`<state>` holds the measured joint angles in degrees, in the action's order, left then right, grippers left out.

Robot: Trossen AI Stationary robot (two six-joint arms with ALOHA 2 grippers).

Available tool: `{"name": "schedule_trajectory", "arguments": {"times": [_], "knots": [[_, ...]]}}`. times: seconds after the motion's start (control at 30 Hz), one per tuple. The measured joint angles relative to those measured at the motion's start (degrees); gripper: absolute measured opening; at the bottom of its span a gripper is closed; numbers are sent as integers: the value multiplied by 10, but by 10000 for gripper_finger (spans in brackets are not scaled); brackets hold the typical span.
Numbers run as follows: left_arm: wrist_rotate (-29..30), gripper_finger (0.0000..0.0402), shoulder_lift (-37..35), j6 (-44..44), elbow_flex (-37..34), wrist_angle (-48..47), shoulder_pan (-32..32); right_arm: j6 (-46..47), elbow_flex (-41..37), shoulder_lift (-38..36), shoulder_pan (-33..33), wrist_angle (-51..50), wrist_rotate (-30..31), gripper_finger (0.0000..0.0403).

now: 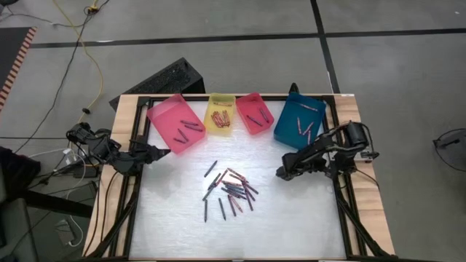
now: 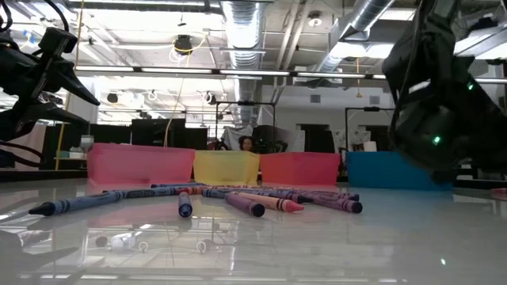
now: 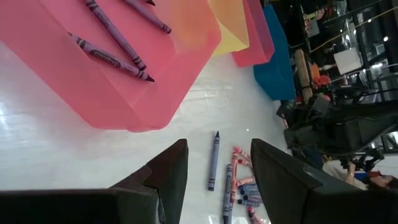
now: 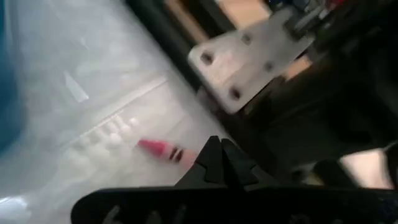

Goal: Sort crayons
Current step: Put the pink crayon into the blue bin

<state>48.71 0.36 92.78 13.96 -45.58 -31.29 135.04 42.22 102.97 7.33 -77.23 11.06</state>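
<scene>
Several loose crayons (image 1: 229,191) in purple, dark blue and pink lie in a heap mid-table. More crayons lie in the pink tray (image 1: 176,122), the yellow tray (image 1: 220,113), the red tray (image 1: 254,111) and the blue tray (image 1: 300,120) along the far edge. My left gripper (image 3: 217,186) hangs open over the table beside the pink tray's near corner, with nothing between its fingers. My right gripper (image 4: 219,149) is shut, low over the table in front of the blue tray, by the right-hand frame. A pink-red crayon (image 4: 160,150) lies on the table right beside its fingertips. My right gripper's shut fingertips stand next to one end of the pink-red crayon (image 4: 186,154), which lies flat on the table and runs off to one side of them. I cannot tell whether they touch it.
The white tabletop (image 1: 175,218) has bare room near its front and on both sides of the heap. A dark frame and wooden border (image 1: 124,124) ring the table. A single dark-blue crayon (image 3: 214,160) lies between the pink tray and the heap.
</scene>
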Motion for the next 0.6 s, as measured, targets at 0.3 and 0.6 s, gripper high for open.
{"name": "schedule_trajectory", "arguments": {"times": [0.3, 0.6], "knots": [[-4, 165, 0, 10, 0, 0, 0, 6, 8, 41, 24, 70, -17, 0], [3, 165, 0, -1, 0, 0, 0, -9, 103, 35, 73, 33, -20, 0]]}}
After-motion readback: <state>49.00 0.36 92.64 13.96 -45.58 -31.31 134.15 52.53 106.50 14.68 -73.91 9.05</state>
